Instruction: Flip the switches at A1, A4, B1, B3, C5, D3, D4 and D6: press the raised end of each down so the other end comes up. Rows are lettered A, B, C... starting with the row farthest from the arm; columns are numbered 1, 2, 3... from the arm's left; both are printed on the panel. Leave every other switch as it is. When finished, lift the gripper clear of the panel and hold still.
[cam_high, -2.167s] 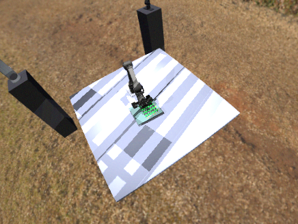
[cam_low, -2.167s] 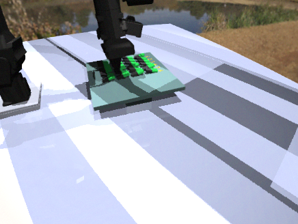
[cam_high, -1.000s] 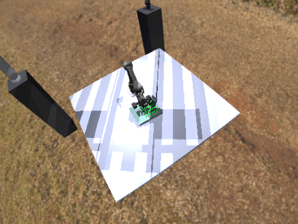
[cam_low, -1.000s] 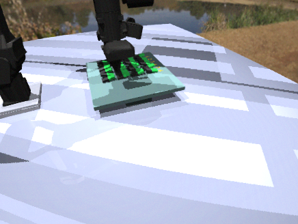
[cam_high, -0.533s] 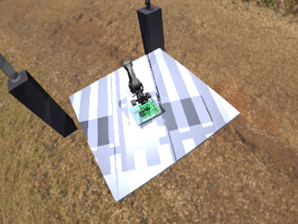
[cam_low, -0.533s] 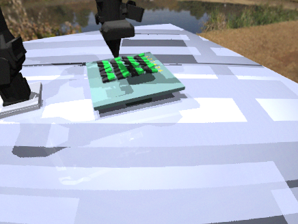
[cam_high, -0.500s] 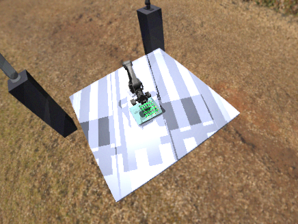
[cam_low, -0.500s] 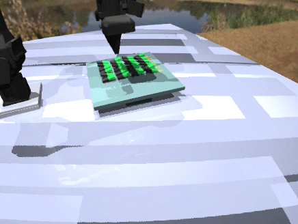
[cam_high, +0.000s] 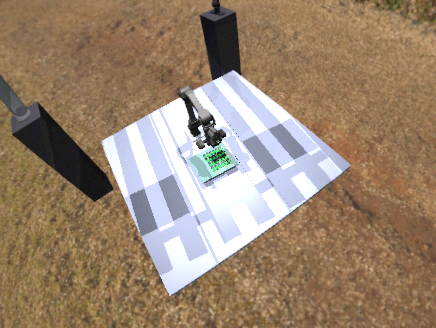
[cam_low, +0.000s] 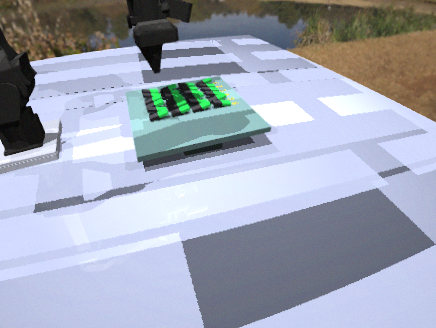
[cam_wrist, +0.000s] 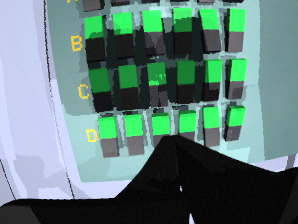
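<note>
The teal switch panel (cam_high: 199, 171) (cam_low: 192, 137) (cam_wrist: 272, 110) carries rows of green-and-dark rocker switches. My gripper (cam_low: 156, 71) (cam_wrist: 170, 143) is shut and empty, its tips visibly above the panel in the exterior view. In the wrist view the tips overlap the near side of row D, below switches D3 (cam_wrist: 161, 123) and D4 (cam_wrist: 187, 125). Switches B1 (cam_wrist: 94, 38), B3 (cam_wrist: 152, 32), C5 (cam_wrist: 213, 79) and D6 (cam_wrist: 234, 122) show uncovered. Row A is mostly cut off at the top. Which ends are raised is hard to tell.
The arm's base (cam_low: 22, 135) stands left of the panel in the exterior view. Two dark pillars (cam_high: 60, 155) (cam_high: 221, 42) stand by the table (cam_high: 240, 200). Strong striped shadows cross the table and the panel.
</note>
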